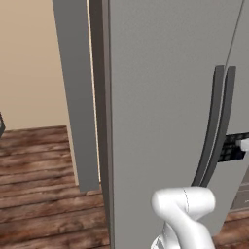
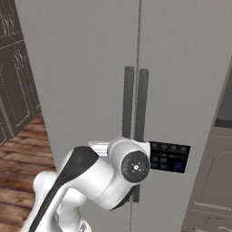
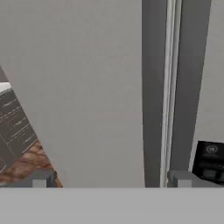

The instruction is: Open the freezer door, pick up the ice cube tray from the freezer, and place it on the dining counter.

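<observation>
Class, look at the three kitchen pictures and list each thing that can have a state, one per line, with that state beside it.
freezer door: closed, flush beside the adjoining panel.
freezer door handle: untouched, nothing gripping it.
adjoining door: closed.
control panel: dark, set in the adjoining door.
hand: open, empty, facing the freezer door close to the handle.
</observation>
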